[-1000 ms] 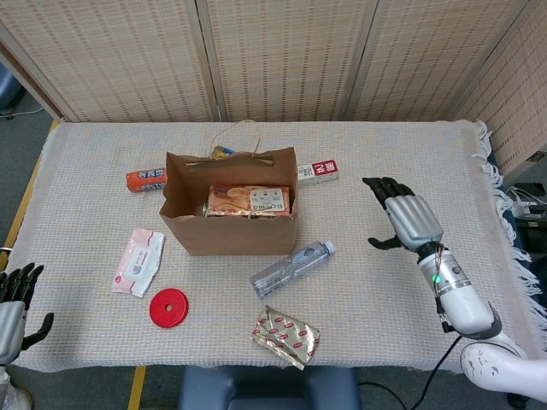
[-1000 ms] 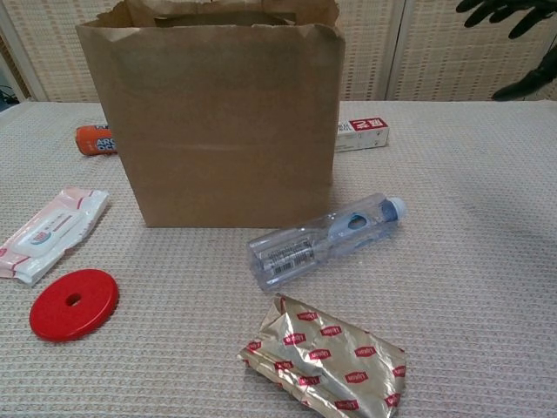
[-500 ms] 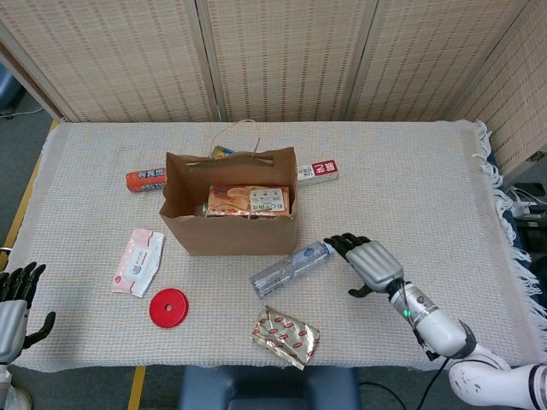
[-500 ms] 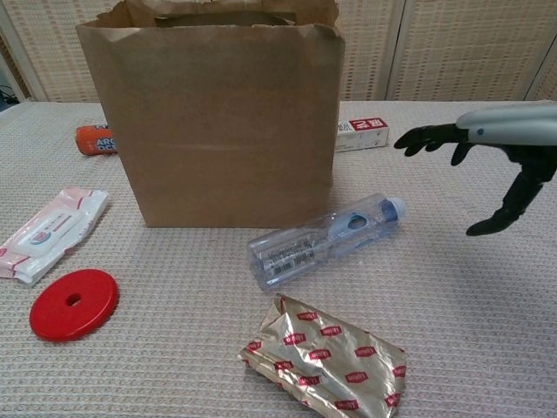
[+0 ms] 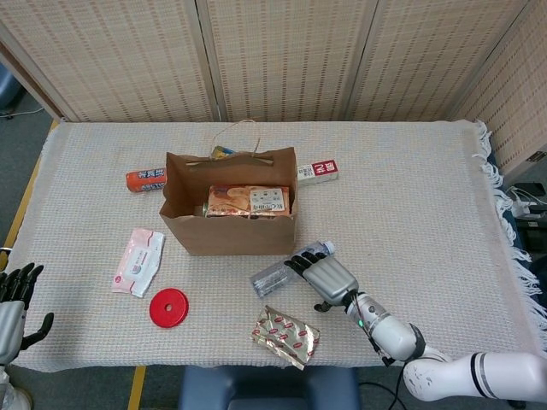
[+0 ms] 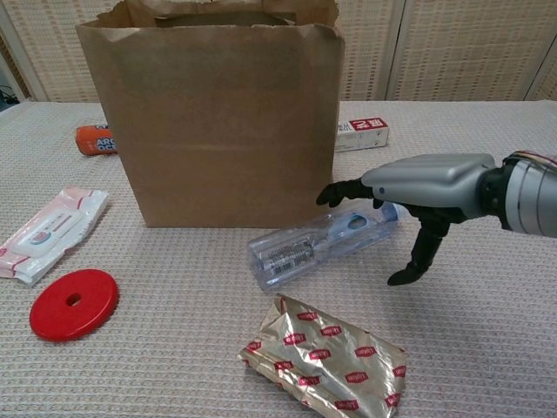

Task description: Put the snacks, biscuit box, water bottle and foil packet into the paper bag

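— Right hand point(image 5: 325, 275) status? Bottle posn rel. to it?

— Hand is seen palm-down over the cap end of the water bottle point(image 6: 318, 245), fingers apart, thumb hanging down on the near side; nothing is gripped. Contact w/ the bottle can't be told. Bottle is laid on its side on the tablecloth point(image 5: 410, 188), just in front of the paper bag point(image 5: 229, 205), cap toward the robot's right.

— Other task items?

— Foil packet point(image 6: 324, 355) is seen flat, near the table's front edge, just beside the bottle. Biscuit box point(image 5: 249, 200) is seen inside the bag w/ other snacks.

— Left hand point(image 5: 12, 304)?

— Seen at the table's near left corner, fingers spread, nothing held.

— Diff vs. 0.5 s ago?

— Right hand has been brought in from right of the bottle to above its cap end & lowered. Bottle, packet, bag: no shift noted. Left hand unchanged.
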You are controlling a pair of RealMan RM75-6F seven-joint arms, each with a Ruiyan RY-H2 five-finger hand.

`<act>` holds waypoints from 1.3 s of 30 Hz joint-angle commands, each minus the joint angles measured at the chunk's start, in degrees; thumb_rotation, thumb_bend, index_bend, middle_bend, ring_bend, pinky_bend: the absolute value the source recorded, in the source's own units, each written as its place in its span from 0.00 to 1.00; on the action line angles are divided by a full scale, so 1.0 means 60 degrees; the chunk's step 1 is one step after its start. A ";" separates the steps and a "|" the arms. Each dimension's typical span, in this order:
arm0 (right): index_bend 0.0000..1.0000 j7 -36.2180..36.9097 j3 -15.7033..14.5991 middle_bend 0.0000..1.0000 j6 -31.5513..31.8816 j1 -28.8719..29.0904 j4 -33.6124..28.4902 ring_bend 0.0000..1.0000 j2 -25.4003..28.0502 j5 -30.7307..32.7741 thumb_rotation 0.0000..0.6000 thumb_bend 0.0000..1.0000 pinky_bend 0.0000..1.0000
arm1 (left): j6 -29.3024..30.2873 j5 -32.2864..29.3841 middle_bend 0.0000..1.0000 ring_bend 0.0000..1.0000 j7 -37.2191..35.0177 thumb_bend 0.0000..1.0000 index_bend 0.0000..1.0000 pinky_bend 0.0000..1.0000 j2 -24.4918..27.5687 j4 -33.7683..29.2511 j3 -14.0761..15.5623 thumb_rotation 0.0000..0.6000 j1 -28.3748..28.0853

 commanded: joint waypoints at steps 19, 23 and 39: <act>0.05 -0.0582 -0.0282 0.10 -0.0322 0.1352 0.1323 0.07 -0.0843 0.1018 1.00 0.06 0.18 | -0.0049 -0.0016 0.00 0.00 -0.0107 0.38 0.00 0.00 0.0039 -0.0025 0.0005 1.00 -0.0006; 0.05 -0.0791 -0.0436 0.10 -0.0275 0.1540 0.1487 0.07 -0.1096 0.1364 1.00 0.06 0.18 | -0.0061 -0.0010 0.00 0.00 -0.0145 0.38 0.00 0.00 0.0053 -0.0033 0.0009 1.00 -0.0007; 0.26 -0.1303 -0.0794 0.34 0.0655 0.1678 0.1733 0.34 -0.1841 0.1476 1.00 0.06 0.42 | -0.0119 -0.0003 0.00 0.00 -0.0301 0.38 0.00 0.00 0.0111 -0.0063 0.0019 1.00 -0.0022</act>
